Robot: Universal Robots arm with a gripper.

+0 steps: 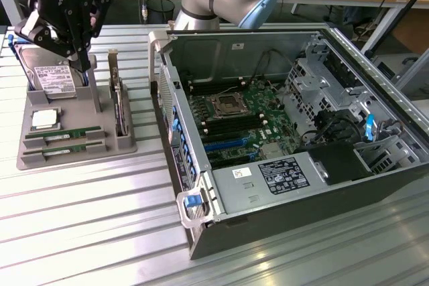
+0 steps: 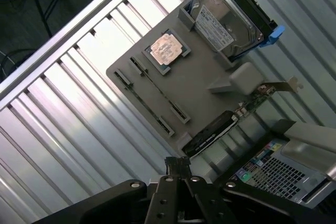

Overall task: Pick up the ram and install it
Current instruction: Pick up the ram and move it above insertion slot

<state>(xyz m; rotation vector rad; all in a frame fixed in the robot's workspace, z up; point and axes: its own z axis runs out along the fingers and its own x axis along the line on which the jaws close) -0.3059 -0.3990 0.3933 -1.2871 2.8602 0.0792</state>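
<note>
Gripper (image 1: 79, 58) (image 2: 178, 162): held over the hard drive (image 1: 53, 78) end of the grey holder (image 1: 67, 160), fingers drawn close together, nothing grasped. Ram (image 1: 64, 135) (image 2: 157, 88): lodged in a holder slot on the ribbed tabletop (image 1: 100, 219), just beside a second stick (image 1: 64, 147), near the processor chip (image 1: 44, 120). Computer case (image 1: 301, 219): laid open at the exterior view's right.
</note>
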